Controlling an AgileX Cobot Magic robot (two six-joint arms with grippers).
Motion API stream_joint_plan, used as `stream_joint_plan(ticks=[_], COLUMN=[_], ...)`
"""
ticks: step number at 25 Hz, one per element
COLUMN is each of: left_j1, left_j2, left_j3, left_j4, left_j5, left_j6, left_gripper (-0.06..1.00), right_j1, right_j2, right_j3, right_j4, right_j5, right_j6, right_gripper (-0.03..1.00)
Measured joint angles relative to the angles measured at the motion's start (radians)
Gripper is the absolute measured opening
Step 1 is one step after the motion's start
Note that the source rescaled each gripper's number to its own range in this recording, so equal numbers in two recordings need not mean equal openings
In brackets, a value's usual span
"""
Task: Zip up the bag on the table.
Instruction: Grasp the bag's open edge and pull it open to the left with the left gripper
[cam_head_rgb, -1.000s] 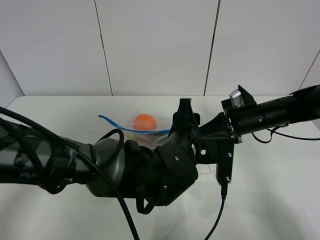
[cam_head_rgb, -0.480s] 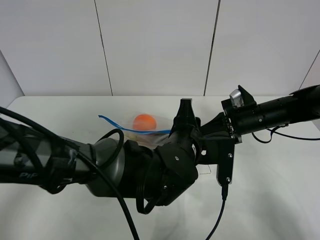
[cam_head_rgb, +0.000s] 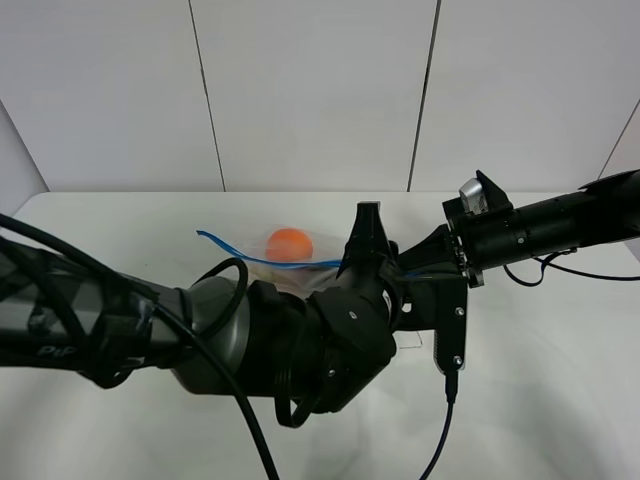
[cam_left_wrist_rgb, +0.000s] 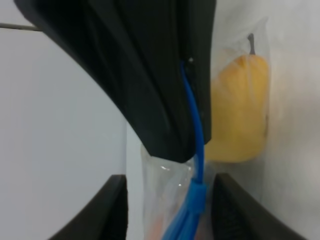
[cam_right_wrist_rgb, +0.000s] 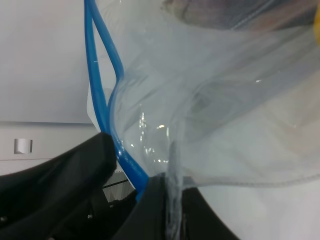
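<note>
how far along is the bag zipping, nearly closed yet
Little looks done: on the bag, the blue zipper strip shows two separate tracks, so it is open there. In hand: the right end effector pinches the strip, and the left end effector sits around it. Left: sealing along the strip.

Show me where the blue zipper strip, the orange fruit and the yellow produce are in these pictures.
blue zipper strip (cam_left_wrist_rgb: 196, 199): left wrist view, on its thicker, bunched part.
orange fruit (cam_head_rgb: 290, 244): exterior high view, middle of its visible round face.
yellow produce (cam_left_wrist_rgb: 237, 110): left wrist view, middle of its body.
</note>
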Motion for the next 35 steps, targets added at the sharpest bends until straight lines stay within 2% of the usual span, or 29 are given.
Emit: stream_joint_plan(ticks=[6,8,11,15,19,26,35], left_j1=[-0.003,-0.003,-0.003,-0.003,-0.003,-0.003,0.019], left_j2=[0.000,0.000,0.000,0.000,0.000,0.000,0.000], left_j3=[0.000,0.000,0.000,0.000,0.000,0.000,-0.005], left_j4=[0.000,0.000,-0.001,-0.008,-0.011,-0.023,-0.082], left_j5=[-0.004,-0.004,-0.011,-0.023,-0.036,-0.040,-0.034], left_j6=[0.004,0.004,0.005,0.012,0.031,0.045,0.179], left_gripper=[0.39,0.32,0.14,0.04,0.00,0.00,0.00], right_j1=[0.000,0.000,0.000,0.000,0.000,0.000,0.000], right_j2=[0.000,0.000,0.000,0.000,0.000,0.000,0.000], right_j3=[0.000,0.000,0.000,0.000,0.000,0.000,0.000], right_j4=[0.000,0.000,0.001,0.004,0.003,0.000,0.006], right_j5=[0.000,0.000,0.000,0.000,0.000,0.000,-0.005], right_j6=[0.000,0.000,0.000,0.000,0.000,-0.001,-0.003], right_gripper=[0.00,0.00,0.00,0.00,0.00,0.00,0.00])
